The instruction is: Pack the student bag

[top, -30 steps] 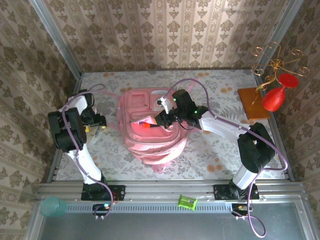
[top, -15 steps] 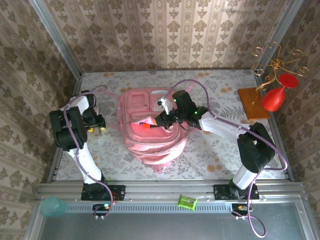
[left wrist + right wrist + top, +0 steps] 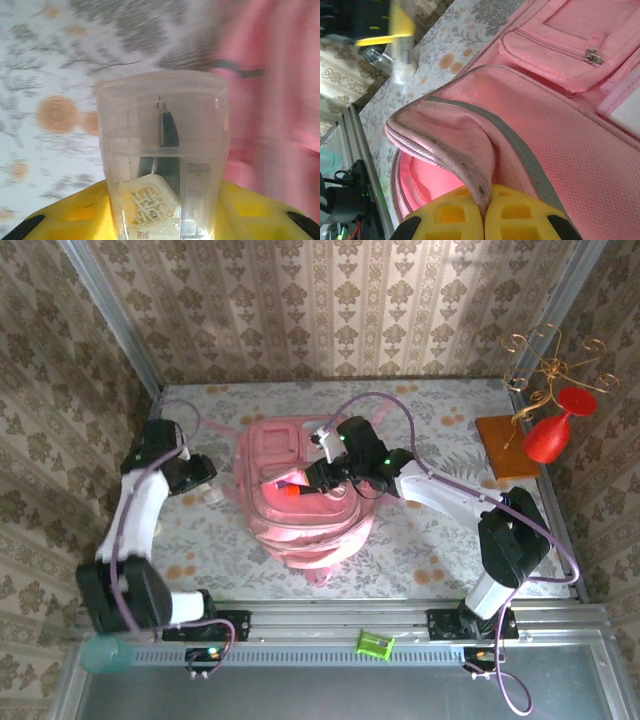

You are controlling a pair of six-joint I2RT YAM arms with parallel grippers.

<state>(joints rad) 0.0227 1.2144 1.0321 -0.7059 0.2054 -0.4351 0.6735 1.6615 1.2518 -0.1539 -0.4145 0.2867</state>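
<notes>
Pink bag (image 3: 300, 515) lay flat mid-table (image 3: 430, 540), front pockets up, main compartment gaping. Right gripper (image 3: 318, 476), reaching in from bag's right side, had its fingers pressed together on the opening's flap (image 3: 445, 145), pinching the fabric and lifting it, prob. to keep the mouth open for loading. Left gripper (image 3: 203, 478), just left of bag, pinched a clear box (image 3: 162, 150) btwn its yellow fingers. Box had small items inside, too blurred to name. Box was off the table. It faced the bag, likely so it could go straight into the opened compartment. Box not yet in bag.
</notes>
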